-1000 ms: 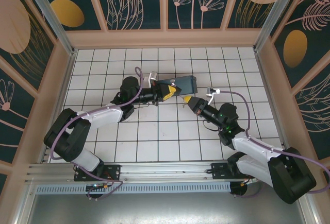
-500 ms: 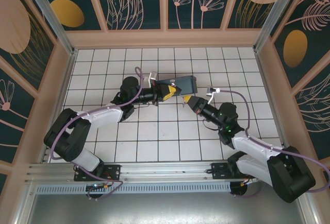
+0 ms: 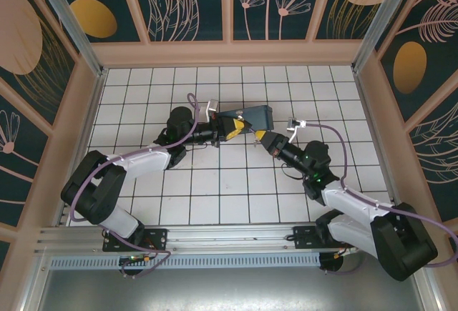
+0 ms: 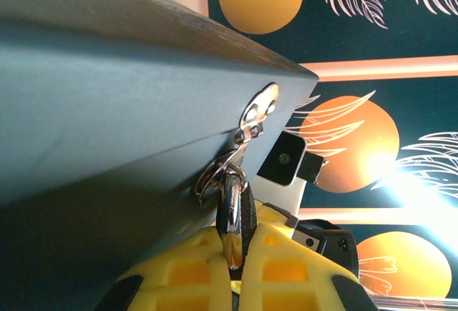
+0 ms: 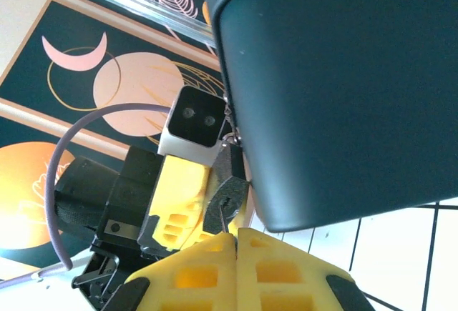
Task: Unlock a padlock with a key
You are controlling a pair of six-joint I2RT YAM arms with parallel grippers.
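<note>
The left arm [image 3: 122,168] reaches in over the white-tiled tabletop [image 3: 215,189] from the left of the dark blue-grey box [image 3: 259,116]. Its left pincer [image 3: 235,126] rests at the middle of the box's near side. In the left wrist view its yellow fingers [image 4: 189,264] are pressed together on the padlock [image 4: 245,214]. The padlock's dark body sits in the seam between them, right under the box's lower edge. The thin shiny shackle rises from the body into a metal ring hanging from the small hasp [image 4: 259,107], which is fixed to the near side of the box, so the padlock hangs off the box, lifted from the tabletop.

Just below the box's near side, the right pincer [image 3: 262,139] points up and to the left at that same side, nearly tip to tip with the left one. In the right wrist view its two yellow fingers are closed flush against each other, clamped on the key [image 5: 225,221]. Only a thin sliver of the key pokes out of the seam, reaching the underside of the padlock's body. Whether its tip is inside the keyhole cannot be told.
</note>
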